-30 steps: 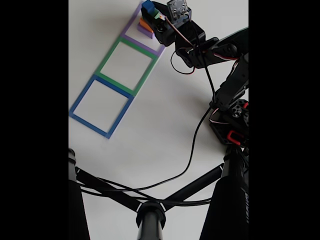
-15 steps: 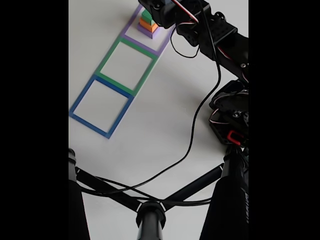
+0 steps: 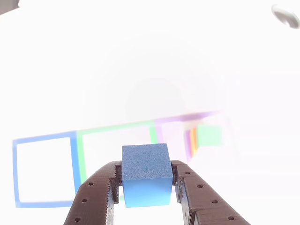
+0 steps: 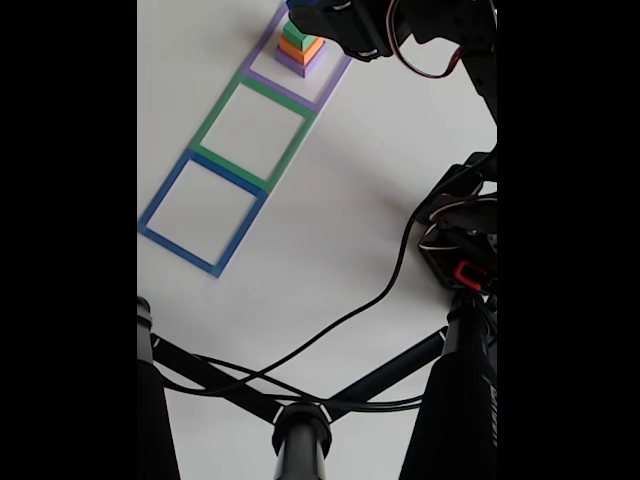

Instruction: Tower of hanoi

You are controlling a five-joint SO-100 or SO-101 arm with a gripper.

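White table [image 4: 330, 230], jaws clamping blue cube [image 3: 145, 174], black cable [image 4: 370, 300] trailing, green-orange-purple stack [image 4: 299, 48] in purple outline [image 4: 322, 92]

Nothing readable is showing anywhere: no lettering, numbers or labels on the cubes, the arm or the white tabletop [image 4: 330, 230].
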